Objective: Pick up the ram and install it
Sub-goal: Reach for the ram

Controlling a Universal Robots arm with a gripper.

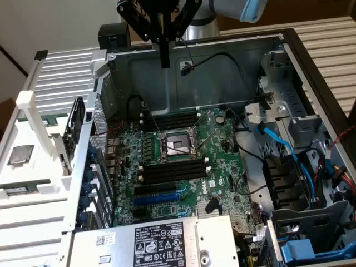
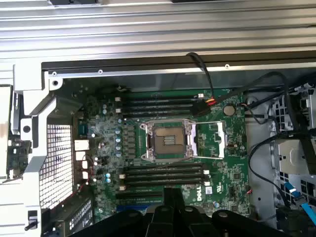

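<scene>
The open computer case (image 1: 278, 41) holds the motherboard (image 1: 183, 167); the gripper (image 1: 164, 58) hangs above, fingers pressed together, empty.

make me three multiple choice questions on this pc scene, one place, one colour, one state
1. Where is the end effector?
A. down in the socket
B. hanging above the open case
C. over the white rack outside the case

2. What colour is the motherboard?
A. red
B. white
C. green

3. What state is the processor socket in?
A. open and empty
B. covered by a fan
C. hidden under a cable bundle

Answers:
1 B: the end effector hangs over the inside of the case, well clear of the board.
2 C: the motherboard is plainly green.
3 A: the socket shows a bare recess with no chip in it.
</scene>
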